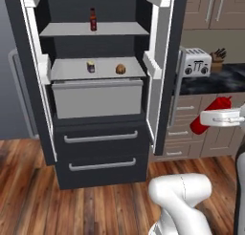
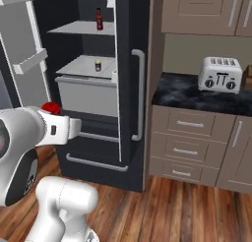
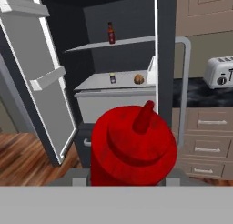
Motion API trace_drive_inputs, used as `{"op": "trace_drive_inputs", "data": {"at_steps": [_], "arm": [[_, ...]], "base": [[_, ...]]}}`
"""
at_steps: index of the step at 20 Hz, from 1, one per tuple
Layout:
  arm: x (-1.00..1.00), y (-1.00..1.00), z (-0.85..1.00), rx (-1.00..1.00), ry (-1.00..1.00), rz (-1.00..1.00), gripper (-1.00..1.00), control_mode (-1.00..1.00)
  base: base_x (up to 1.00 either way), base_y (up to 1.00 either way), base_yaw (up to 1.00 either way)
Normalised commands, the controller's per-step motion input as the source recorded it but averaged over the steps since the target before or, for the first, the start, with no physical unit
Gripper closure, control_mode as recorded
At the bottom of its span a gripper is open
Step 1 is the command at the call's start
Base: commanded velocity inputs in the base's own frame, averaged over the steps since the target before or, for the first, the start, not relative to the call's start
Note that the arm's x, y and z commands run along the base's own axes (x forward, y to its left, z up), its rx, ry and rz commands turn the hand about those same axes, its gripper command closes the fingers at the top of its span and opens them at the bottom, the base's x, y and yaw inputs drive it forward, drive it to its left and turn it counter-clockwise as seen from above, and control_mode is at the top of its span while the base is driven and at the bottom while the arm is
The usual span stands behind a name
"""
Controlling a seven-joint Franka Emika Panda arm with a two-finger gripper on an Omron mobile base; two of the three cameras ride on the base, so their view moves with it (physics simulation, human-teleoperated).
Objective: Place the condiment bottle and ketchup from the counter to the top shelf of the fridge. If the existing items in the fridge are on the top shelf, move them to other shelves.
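Your hand (image 1: 206, 120) is holding the red ketchup (image 1: 210, 115) bottle in the air, to the right of the open fridge (image 1: 98, 148) and in front of the drawers under the surface (image 1: 215, 81). The condiment bottle (image 1: 93, 19) stands on the fridge's top shelf (image 1: 119, 29).

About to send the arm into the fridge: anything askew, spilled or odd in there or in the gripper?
Nothing spilled or damaged. The red ketchup bottle hangs tilted in the gripper, away from the fridge. The condiment bottle stands upright on the top shelf; a small jar and a round brown item sit one shelf below.
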Motion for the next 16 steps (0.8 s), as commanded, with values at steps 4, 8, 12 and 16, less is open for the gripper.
{"op": "trace_drive_inputs", "data": {"at_steps": [4,8,12,16], "arm": [[0.0,0.0,0.0,0.0,0.0,0.0,1.0,1.0],[0.0,0.0,0.0,0.0,0.0,0.0,1.0,1.0],[0.0,0.0,0.0,0.0,0.0,0.0,1.0,1.0],[0.0,0.0,0.0,0.0,0.0,0.0,1.0,1.0]], "base": [[0.35,0.83,-0.06],[0.13,0.99,-0.03],[0.43,0.85,0.03],[0.78,0.22,0.0]]}}
